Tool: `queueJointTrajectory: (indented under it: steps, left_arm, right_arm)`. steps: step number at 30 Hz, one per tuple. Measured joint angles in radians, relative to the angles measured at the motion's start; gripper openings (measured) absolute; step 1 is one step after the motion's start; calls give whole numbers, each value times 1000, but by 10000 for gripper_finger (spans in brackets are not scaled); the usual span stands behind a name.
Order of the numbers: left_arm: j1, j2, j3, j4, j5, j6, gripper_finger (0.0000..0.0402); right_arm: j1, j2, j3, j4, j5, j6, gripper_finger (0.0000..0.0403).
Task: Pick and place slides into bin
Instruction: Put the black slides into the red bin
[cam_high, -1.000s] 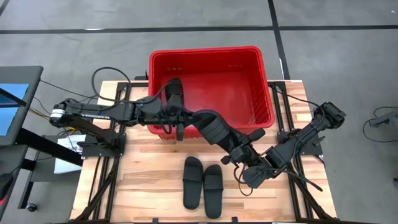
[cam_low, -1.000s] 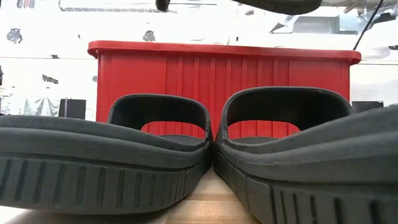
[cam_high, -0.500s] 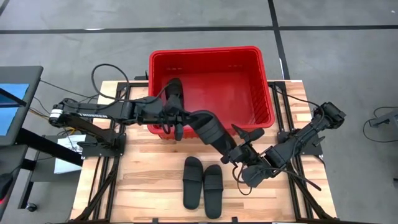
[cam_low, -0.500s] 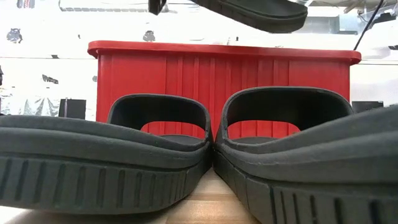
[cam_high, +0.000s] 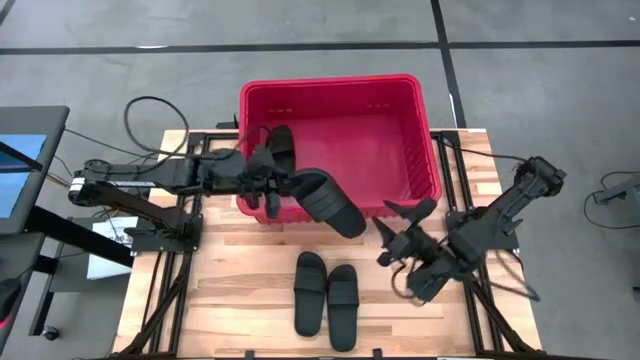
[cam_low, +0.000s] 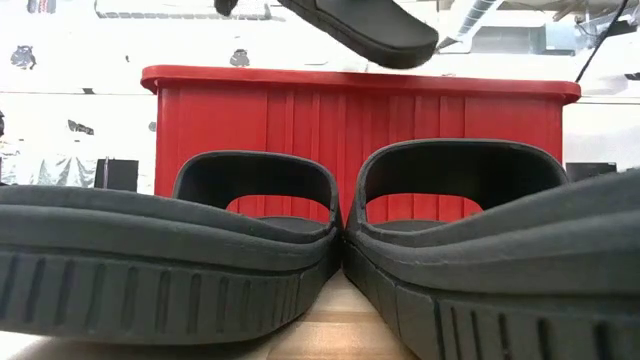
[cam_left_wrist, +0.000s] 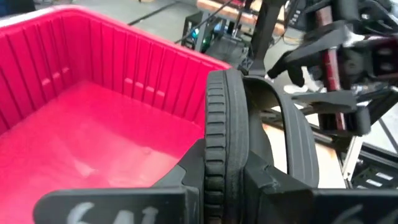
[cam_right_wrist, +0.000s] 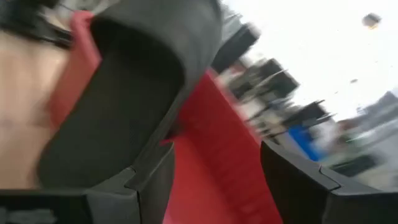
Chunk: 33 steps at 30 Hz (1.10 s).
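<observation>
My left gripper (cam_high: 278, 192) is shut on one black slide (cam_high: 327, 203), held above the near left part of the red bin (cam_high: 420, 130); the low view shows this slide (cam_low: 370, 25) tilted above the bin's rim (cam_low: 350, 78). Another slide (cam_high: 281, 143) lies inside the bin at its left wall. A pair of slides (cam_high: 310, 292) (cam_high: 343, 293) rests sole-down on the table in front. My right gripper (cam_high: 398, 232) stands open to the right of the held slide and touches nothing; its wrist view shows that slide (cam_right_wrist: 124, 93) ahead of its spread fingers. My left gripper pinches the slide's sole (cam_left_wrist: 217, 155) at the end nearest to it, one finger on the ribbed tread side and one on the footbed side. The fingers come nearly level from the table's left, along the slide. The slide stands on edge, lifted clear, its strap (cam_left_wrist: 292, 137) to one side.
The bin (cam_left_wrist: 93, 124) takes up the table's far middle, its inside mostly bare. The two slides (cam_low: 200, 250) (cam_low: 480, 250) on the table lie close before the low camera. Bare wood shows to the left and right of them.
My right gripper has opened, let go of the slide's free end and drawn back toward the table's right edge. My left gripper has pulled toward the table's left with the slide, whose free end now hangs unsupported and tilts down over the bin's near rim.
</observation>
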Motion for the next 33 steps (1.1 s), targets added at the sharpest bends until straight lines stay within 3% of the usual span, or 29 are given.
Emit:
queueJointTrajectory:
  steps: [5, 12, 16, 26, 33]
  left_arm:
    - [26, -42, 37, -84, 18, 22, 30]
    - [101, -45, 161, -282, 52, 67, 30]
    - [171, -43, 233, -379, 81, 79, 30]
    - [404, -42, 411, -587, 156, 202, 30]
    - [565, 24, 500, -710, 315, 342, 30]
  right_arm:
    - [0, -112, -4, -194, -213, 225, 214]
    - [37, -217, -55, -105, -514, 151, 185]
    - [73, -279, -126, 34, -622, 87, 163]
    - [120, -367, -286, 139, -634, 120, 125]
    - [96, -376, -358, 173, -630, 119, 123]
